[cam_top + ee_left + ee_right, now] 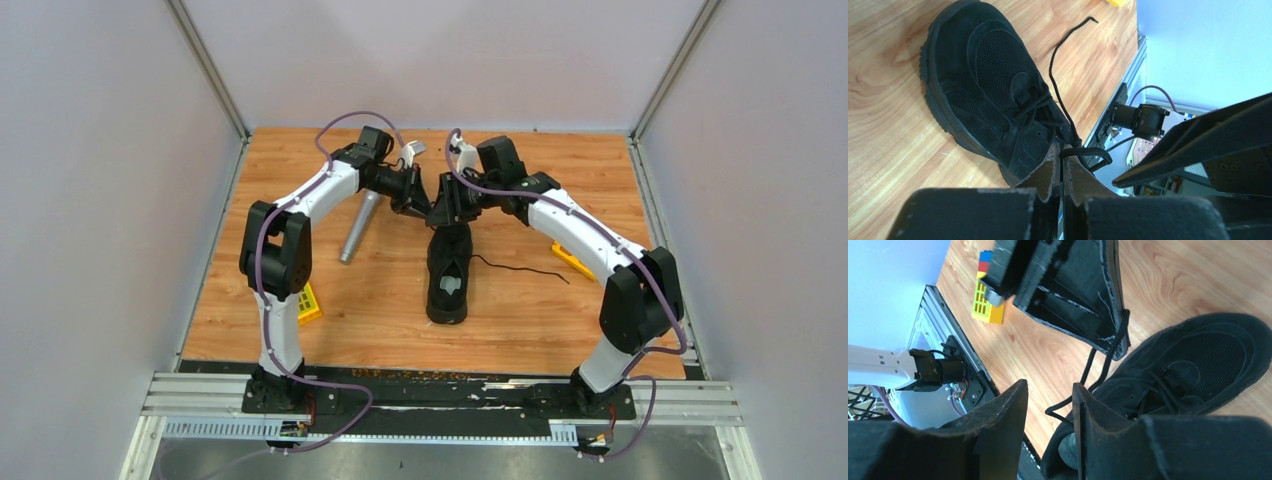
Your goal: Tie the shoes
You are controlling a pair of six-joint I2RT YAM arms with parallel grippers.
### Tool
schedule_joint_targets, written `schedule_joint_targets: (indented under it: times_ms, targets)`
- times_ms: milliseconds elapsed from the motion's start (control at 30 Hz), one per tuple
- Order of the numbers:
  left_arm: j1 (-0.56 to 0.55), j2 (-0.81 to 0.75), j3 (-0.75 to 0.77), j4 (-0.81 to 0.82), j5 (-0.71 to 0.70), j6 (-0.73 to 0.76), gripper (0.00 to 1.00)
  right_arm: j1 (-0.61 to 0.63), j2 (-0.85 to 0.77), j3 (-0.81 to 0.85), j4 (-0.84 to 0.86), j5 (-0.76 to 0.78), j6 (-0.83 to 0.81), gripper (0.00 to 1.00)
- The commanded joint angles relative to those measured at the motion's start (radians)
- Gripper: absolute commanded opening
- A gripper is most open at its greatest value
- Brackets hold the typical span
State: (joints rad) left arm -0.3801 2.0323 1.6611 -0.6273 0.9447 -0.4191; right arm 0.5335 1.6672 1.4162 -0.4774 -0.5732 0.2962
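The black shoe (448, 272) lies mid-table, its opening toward the arms' bases. Both grippers meet over its far end. My left gripper (427, 210) is shut on a loop of black lace (1083, 150), pinched at the fingertips (1064, 150) just above the shoe (983, 80). The other lace end (520, 268) trails right across the wood. My right gripper (1049, 385) stands open beside the shoe (1198, 355). The lace loop (1098, 365) hangs from the left gripper (1073, 295) down to the gap between the right fingers; I cannot tell whether it touches them.
A silver tube (360, 228) lies left of the shoe. A yellow block (308, 303) sits near the left arm's base, also visible as a yellow block (985, 305) in the right wrist view. Another yellow piece (573, 260) lies under the right arm.
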Motion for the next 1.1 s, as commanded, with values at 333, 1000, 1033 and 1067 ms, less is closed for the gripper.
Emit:
schedule_joint_targets:
  times_ms: [333,1000,1033,1067]
  targets:
    - [-0.002,-0.059,0.021,0.05,0.031,-0.031,0.0,0.005,0.042,0.022,-0.11,-0.006,0.017,0.36]
    - [-0.003,-0.043,0.053,0.043,0.049,-0.012,0.0,0.005,0.067,0.061,-0.055,0.008,-0.006,0.44]
    - [-0.004,-0.043,0.056,0.043,0.049,-0.012,0.0,0.005,0.073,0.062,-0.056,0.007,-0.002,0.43]
    - [-0.004,-0.044,0.056,0.043,0.049,-0.012,0.0,0.005,0.082,0.064,-0.056,0.007,0.003,0.43]
